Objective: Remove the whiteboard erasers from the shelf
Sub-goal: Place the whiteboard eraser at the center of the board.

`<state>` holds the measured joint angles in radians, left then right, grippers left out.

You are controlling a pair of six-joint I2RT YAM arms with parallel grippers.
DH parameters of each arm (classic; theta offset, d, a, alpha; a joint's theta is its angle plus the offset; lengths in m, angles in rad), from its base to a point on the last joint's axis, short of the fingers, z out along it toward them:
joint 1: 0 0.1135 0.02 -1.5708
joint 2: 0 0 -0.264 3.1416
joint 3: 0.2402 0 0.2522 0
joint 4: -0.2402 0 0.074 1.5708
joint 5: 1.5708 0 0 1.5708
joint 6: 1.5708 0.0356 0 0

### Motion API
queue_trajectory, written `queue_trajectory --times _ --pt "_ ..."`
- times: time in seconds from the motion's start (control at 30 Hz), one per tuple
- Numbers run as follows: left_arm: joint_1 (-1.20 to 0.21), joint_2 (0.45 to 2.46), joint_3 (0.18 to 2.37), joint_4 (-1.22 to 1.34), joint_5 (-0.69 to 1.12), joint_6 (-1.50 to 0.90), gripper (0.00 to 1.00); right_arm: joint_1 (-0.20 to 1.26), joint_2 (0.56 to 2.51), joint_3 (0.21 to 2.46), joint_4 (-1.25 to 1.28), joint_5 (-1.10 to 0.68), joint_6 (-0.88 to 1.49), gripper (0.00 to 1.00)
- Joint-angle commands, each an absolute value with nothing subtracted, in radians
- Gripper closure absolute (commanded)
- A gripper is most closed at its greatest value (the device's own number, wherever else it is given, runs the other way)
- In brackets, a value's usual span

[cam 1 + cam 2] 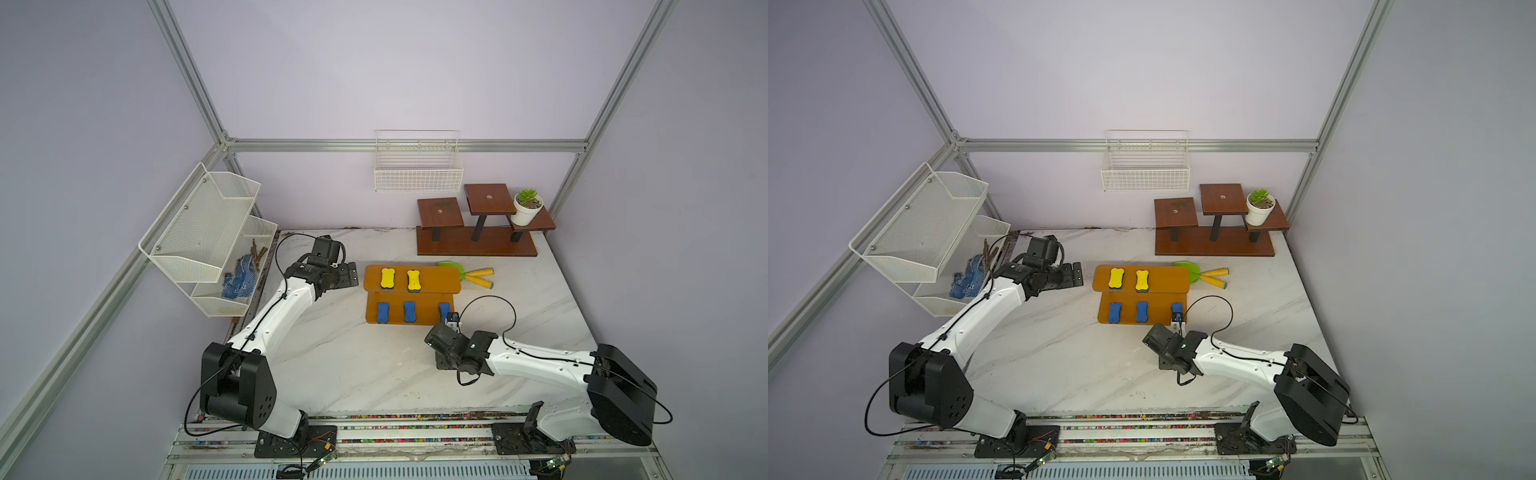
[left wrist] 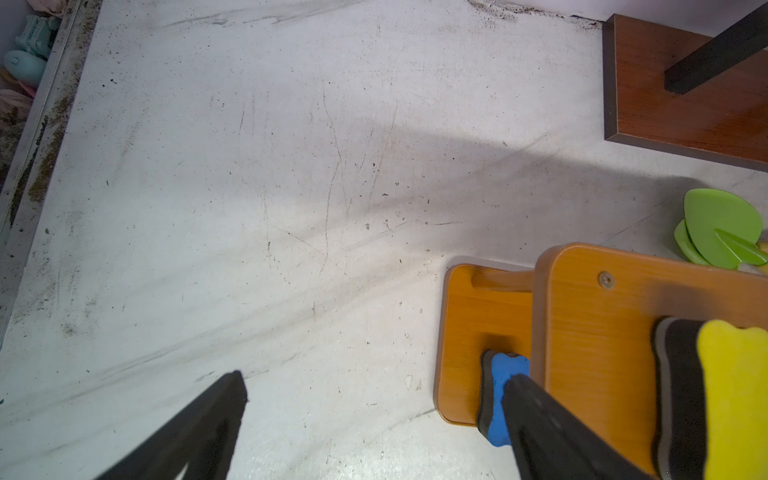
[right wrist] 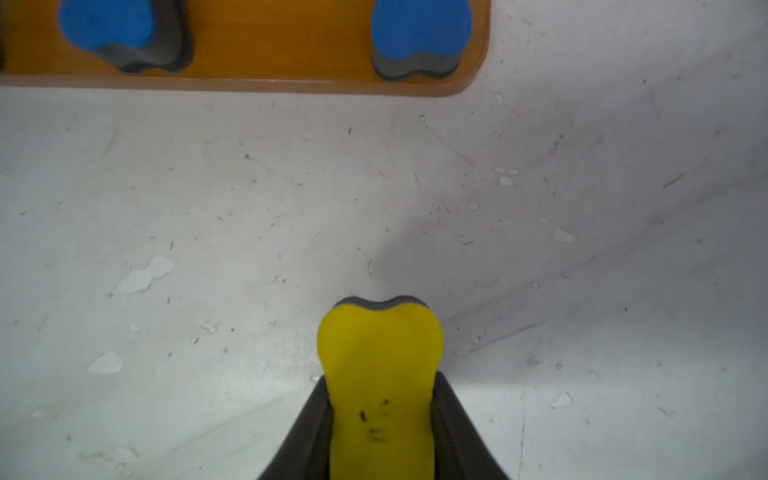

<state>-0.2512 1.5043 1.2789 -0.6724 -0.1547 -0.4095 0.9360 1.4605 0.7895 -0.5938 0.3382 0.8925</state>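
Note:
The orange-brown shelf (image 1: 436,276) stands mid-table. Two yellow whiteboard erasers (image 1: 387,278) (image 1: 414,280) lie on its upper step. Three blue ones (image 1: 382,312) (image 1: 409,311) (image 1: 444,309) lie on the lower step. In the right wrist view my right gripper (image 3: 380,380) is shut on a third yellow eraser (image 3: 380,340), over the bare table in front of the lower step (image 3: 270,41). In both top views the right wrist hides that eraser. My left gripper (image 2: 376,380) (image 1: 353,274) is open and holds nothing, just off the shelf's left end, near a blue eraser (image 2: 500,374).
A green tool with yellow handles (image 1: 469,274) lies at the shelf's right end. The dark brown stand (image 1: 478,241) with a potted plant (image 1: 527,205) stands behind. A white mesh rack (image 1: 208,241) is at the left, a wire basket (image 1: 417,166) on the back wall.

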Motion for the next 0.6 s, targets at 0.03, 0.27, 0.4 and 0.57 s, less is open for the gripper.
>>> queue_trajectory --times 0.03,0.27,0.4,0.57 --pt "-0.255 1.480 1.287 -0.661 -0.164 -0.414 0.00 0.927 1.534 0.809 -0.493 0.407 0.924 0.73" --pt "-0.254 1.477 1.279 -0.660 -0.173 -0.410 0.00 0.888 1.594 0.791 -0.435 0.413 0.899 0.69" --pt "-0.255 1.483 1.281 -0.660 -0.172 -0.409 0.00 0.865 1.595 0.787 -0.421 0.413 0.880 0.64" --pt "-0.255 1.486 1.284 -0.661 -0.175 -0.406 0.00 0.835 1.594 0.791 -0.408 0.399 0.844 0.56"
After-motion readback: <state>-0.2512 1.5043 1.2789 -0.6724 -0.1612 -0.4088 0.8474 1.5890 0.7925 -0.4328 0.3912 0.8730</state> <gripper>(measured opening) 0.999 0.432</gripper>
